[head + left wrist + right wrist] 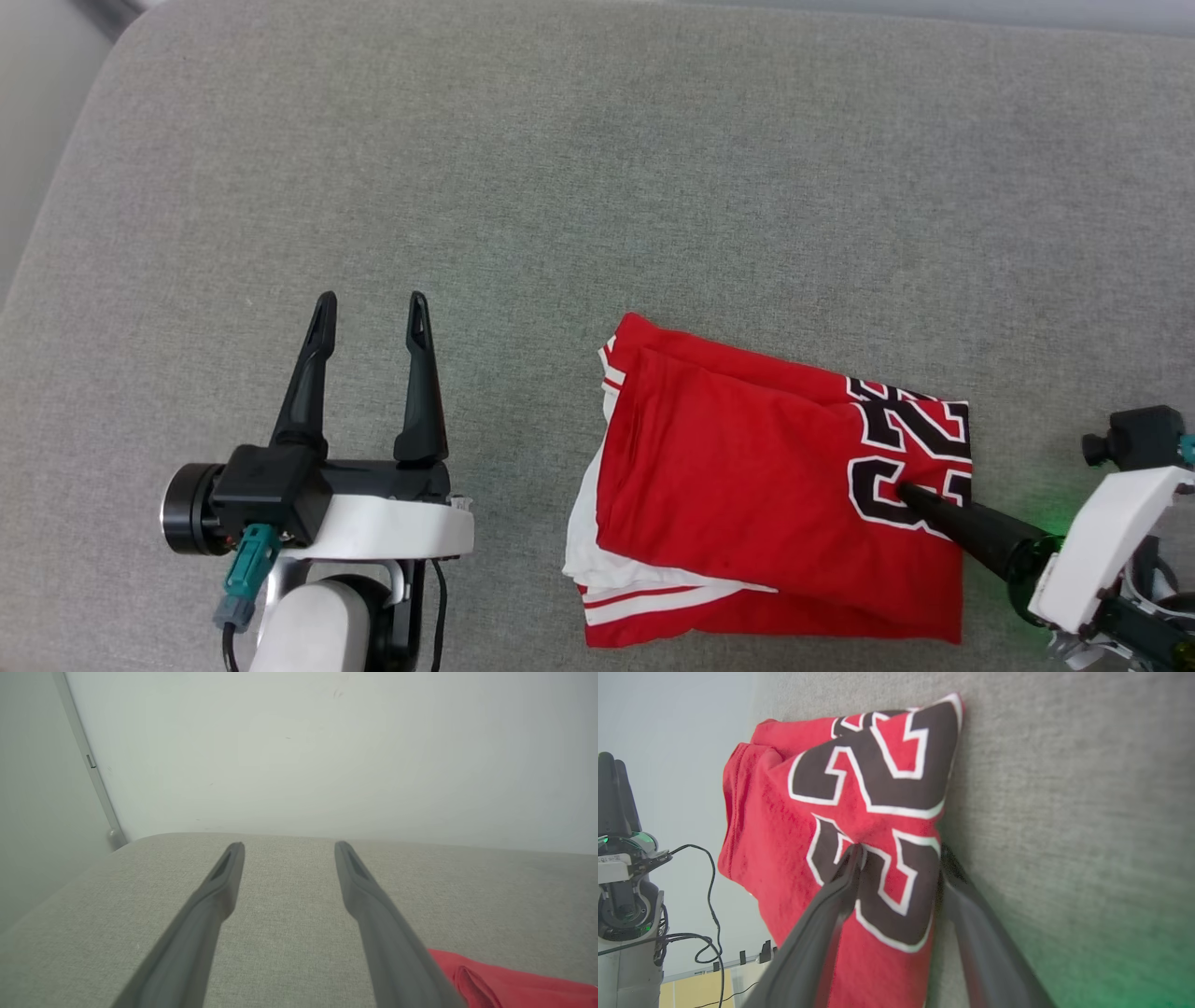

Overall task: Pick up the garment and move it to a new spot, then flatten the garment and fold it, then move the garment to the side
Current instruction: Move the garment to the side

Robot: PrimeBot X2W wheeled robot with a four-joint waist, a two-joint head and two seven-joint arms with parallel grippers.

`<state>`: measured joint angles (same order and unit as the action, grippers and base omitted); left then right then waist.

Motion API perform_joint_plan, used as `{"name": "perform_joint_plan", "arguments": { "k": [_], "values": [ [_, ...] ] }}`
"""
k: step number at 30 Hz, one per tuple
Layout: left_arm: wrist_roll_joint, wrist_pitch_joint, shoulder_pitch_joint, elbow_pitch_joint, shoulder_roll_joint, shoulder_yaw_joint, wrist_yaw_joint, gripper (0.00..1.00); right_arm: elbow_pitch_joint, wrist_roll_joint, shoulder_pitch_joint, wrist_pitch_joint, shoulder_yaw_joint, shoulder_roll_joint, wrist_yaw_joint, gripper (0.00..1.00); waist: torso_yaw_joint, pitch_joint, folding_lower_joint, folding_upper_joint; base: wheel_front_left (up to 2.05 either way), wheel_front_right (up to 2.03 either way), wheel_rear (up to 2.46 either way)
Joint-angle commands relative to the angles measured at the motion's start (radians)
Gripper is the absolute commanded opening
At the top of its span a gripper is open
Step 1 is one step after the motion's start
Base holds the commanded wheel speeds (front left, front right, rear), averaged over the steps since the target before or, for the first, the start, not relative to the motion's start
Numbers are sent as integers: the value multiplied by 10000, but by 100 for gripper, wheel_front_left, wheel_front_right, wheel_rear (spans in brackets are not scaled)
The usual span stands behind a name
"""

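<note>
The garment (747,467) is a red jersey lying folded in a rough rectangle on the grey cushion, right of centre. White sleeve and striped trim show at its left edge, and the black white-outlined numbers sit at its right end. My right gripper (910,495) reaches in from the right. In the right wrist view its fingers (831,896) stand apart around the numbered edge of the garment (784,812), one on top and one along the cushion side. My left gripper (369,313) hovers open and empty to the left of the garment. A red corner of the garment (504,980) shows beside it.
The grey fabric cushion (560,187) stretches wide to the back and left. A pale wall (327,742) rises behind its far edge, and the cushion's rounded left edge (56,215) meets a pale upright panel. My left arm's body and cables (626,891) appear in the right wrist view.
</note>
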<state>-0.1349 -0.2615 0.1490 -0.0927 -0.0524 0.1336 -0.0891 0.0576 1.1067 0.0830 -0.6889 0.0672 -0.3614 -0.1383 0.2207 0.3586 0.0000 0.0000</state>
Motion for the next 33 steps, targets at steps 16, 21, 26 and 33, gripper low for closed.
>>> {"name": "perform_joint_plan", "arguments": {
  "k": [16, 21, 26, 33],
  "values": [
    [537, -47, 4, 144, -209, -297, 446, 100, -526, -2503, 733, 1089, 1491, -608, 79, 0, -1828, -1027, 0, 0, 0, 0, 0],
    [679, -46, 130, 109, -366, -218, 611, 100, -18, -3357, 1034, 1068, 1589, -914, 79, 0, -3093, -1080, 0, 0, 0, 0, 0],
    [829, -46, 401, 108, -498, -63, 721, 100, 720, -3731, 1528, 1279, 1468, -1077, 81, 0, -4260, -837, 0, 0, 0, 0, 0],
    [1099, 144, 867, 32, -667, 261, 858, 100, 2204, -3790, 3110, 1802, 1830, -982, 81, 0, -5846, -114, 0, 0, 0, 0, 0]
  ]
}}
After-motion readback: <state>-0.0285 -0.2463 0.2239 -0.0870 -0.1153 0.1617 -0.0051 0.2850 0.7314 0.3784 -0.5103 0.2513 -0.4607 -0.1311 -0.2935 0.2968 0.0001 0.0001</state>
